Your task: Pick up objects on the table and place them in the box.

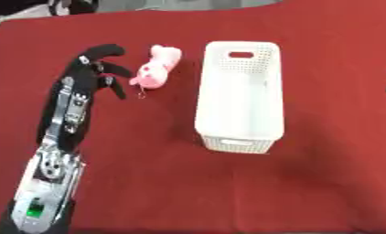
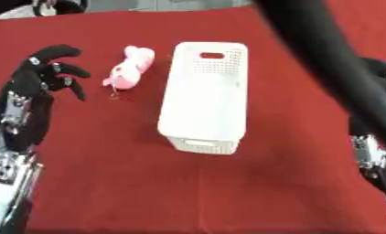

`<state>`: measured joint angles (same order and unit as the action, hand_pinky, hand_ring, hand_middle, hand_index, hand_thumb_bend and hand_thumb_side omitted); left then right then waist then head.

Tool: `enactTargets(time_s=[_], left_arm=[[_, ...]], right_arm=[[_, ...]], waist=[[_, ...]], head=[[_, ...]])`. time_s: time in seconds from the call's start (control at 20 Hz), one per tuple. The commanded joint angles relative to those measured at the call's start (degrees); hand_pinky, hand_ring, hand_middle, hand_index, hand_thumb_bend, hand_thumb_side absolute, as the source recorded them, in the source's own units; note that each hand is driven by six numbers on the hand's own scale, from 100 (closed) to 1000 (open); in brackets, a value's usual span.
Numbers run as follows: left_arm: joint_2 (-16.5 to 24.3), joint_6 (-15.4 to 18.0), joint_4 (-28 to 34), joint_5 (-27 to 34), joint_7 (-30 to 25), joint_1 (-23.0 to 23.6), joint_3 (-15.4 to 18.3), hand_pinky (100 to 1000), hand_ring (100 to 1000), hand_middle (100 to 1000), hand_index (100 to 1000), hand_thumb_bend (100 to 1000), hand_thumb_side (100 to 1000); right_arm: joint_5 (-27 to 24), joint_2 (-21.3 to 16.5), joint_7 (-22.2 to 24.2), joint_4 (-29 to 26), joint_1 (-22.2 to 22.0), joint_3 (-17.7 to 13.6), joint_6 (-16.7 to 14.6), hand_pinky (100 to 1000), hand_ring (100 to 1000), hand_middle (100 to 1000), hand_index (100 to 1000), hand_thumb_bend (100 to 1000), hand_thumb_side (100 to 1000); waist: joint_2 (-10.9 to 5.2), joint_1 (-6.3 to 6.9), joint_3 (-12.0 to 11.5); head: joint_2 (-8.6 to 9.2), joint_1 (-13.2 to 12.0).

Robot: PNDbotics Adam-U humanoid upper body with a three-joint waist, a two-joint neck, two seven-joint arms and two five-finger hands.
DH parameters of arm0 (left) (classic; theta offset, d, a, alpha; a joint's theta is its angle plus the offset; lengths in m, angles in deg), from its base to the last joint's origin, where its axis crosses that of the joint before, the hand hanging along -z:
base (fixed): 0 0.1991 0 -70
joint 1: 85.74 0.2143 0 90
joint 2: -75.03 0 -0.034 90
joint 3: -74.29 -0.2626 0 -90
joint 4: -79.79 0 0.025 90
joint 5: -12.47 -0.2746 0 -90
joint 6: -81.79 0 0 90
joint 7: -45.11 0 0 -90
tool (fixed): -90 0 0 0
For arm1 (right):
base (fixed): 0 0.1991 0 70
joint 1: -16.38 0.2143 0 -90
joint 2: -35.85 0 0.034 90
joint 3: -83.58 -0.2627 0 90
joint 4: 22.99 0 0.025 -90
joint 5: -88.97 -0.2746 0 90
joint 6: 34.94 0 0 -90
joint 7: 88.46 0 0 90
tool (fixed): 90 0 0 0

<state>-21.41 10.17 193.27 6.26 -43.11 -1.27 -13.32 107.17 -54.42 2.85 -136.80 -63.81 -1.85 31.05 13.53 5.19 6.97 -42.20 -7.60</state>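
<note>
The pink plush toy [image 1: 154, 68] lay on the red table cloth [image 1: 148, 183], stretched lengthwise, its far end pointing away from the robot and its near end toward the lower left. It sat between the left hand [image 1: 99, 68] and the white box [image 1: 239, 96], just beside the fingertips and a little apart from the box's left wall. A small pale ring or loop showed at its near end, too small to make out.

Judging by its look, the toy was light and soft: it would squash under the fingers, not slide, and it could hardly be damaged by a grasp or a short drop. The thickest part, around the middle of the body, seemed the best place to take hold, with the thumb on one long side and the fingers on the other. The little loop looked too fine for this hand to catch.

The left hand hovered close to the toy's left side with its fingers spread and slightly curved, the thumb arched above; it held nothing, and whether a fingertip touched the toy could not be told.

The box stood upright with its open top facing the camera, perforated walls and a handle slot at the far end; nothing showed inside it.

The right hand [image 2: 380, 68] showed only in part at the right edge, behind a dark blurred arm, and its fingers could not be read.
</note>
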Motion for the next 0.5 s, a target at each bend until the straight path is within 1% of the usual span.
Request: enactTargets(time_s=[0.05,0.5], left_arm=[[1.3,0.1,1.1,-0.1,0.0,-0.3,0.0,330,611,731,833,189,971],[1.5,0.1,1.1,-0.2,-0.1,-0.5,-0.1,331,611,732,834,187,972]], right_arm=[[0.1,-0.5,0.0,-0.8,0.1,-0.2,-0.1,653,789,846,806,172,740],[0.2,-0.3,0.1,-0.8,0.1,-0.2,0.0,655,790,846,807,172,739]], waist=[[-0.78,-0.33,-0.1],[-0.52,-0.51,-0.2]], head=[[-0.27,-0.7],[-1.76,-1.4]])
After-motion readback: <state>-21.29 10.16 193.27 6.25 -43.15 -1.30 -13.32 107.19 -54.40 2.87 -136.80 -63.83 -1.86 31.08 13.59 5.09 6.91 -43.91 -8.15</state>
